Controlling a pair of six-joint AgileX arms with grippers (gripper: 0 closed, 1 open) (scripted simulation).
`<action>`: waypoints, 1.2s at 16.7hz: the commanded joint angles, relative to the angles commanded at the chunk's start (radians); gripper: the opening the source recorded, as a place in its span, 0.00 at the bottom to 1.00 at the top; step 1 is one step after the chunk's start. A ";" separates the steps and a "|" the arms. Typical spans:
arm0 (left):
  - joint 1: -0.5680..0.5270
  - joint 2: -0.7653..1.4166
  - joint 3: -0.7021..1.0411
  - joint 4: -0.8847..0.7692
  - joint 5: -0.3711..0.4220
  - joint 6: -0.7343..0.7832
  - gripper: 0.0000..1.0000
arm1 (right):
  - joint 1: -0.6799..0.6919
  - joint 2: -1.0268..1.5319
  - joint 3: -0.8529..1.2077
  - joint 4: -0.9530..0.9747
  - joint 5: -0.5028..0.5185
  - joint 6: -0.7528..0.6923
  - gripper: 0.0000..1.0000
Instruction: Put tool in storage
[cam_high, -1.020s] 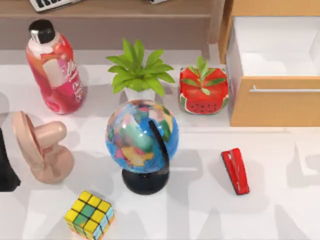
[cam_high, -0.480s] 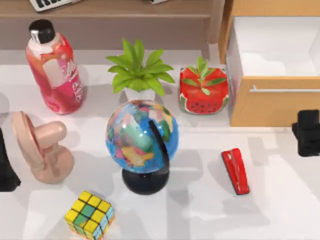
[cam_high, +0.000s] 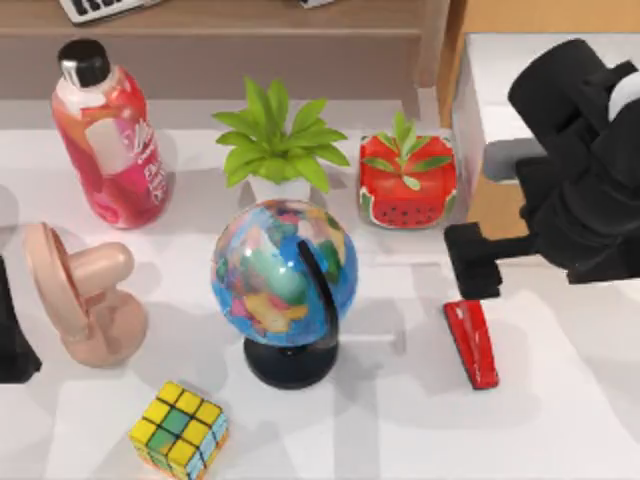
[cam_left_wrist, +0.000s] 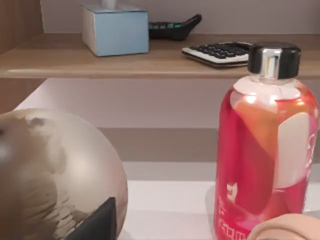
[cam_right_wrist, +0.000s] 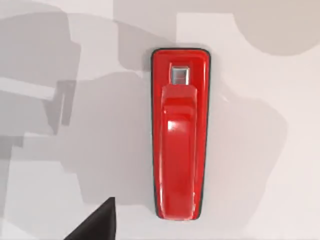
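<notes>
Below my right wrist lies the red stapler (cam_right_wrist: 180, 135) — long, narrow, glossy, flat on the white table (cam_right_wrist: 280, 200) with a thin dark edge around its outline. A small silver window sits near one end of its top. Grey shadows cross the table around it — and a dark fingertip (cam_right_wrist: 97, 225) of mine juts in beside it, not touching.
</notes>
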 joint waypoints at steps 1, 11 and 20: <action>0.000 0.000 0.000 0.000 0.000 0.000 1.00 | 0.017 0.062 0.043 -0.031 0.001 0.012 1.00; 0.000 0.000 0.000 0.000 0.000 0.000 1.00 | 0.070 0.263 0.188 -0.137 0.004 0.054 1.00; 0.000 0.000 0.000 0.000 0.000 0.000 1.00 | 0.071 0.334 0.089 0.034 0.005 0.056 1.00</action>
